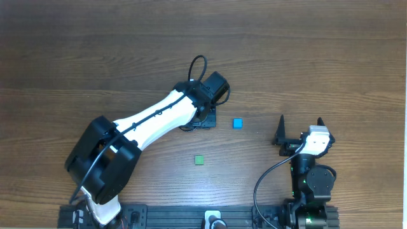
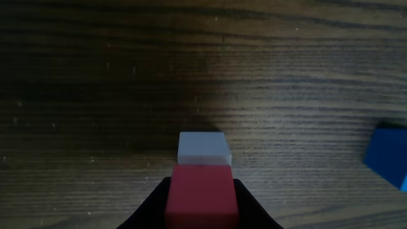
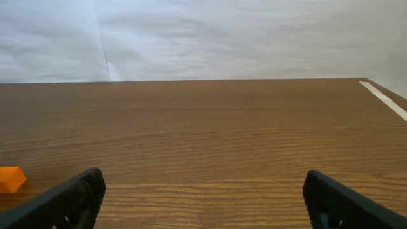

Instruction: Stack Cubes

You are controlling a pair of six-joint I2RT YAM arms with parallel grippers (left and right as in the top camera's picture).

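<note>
My left gripper point(image 2: 202, 213) is shut on a red cube point(image 2: 202, 194), held low over the table. A white cube point(image 2: 203, 147) lies on the wood just beyond the red one, and their edges meet in the left wrist view. In the top view the left gripper point(image 1: 206, 118) sits near the table's middle, hiding both cubes. A blue cube point(image 1: 237, 123) point(image 2: 388, 156) lies a little to its right. A green cube point(image 1: 199, 160) lies nearer the front. My right gripper point(image 1: 300, 122) point(image 3: 203, 181) stands open near its base, holding nothing.
An orange cube point(image 3: 11, 179) lies on the table at the edge of the right wrist view. The wooden table point(image 1: 305, 57) stretches bare at the back and to the right. A white backdrop point(image 3: 222, 38) rises behind the far edge.
</note>
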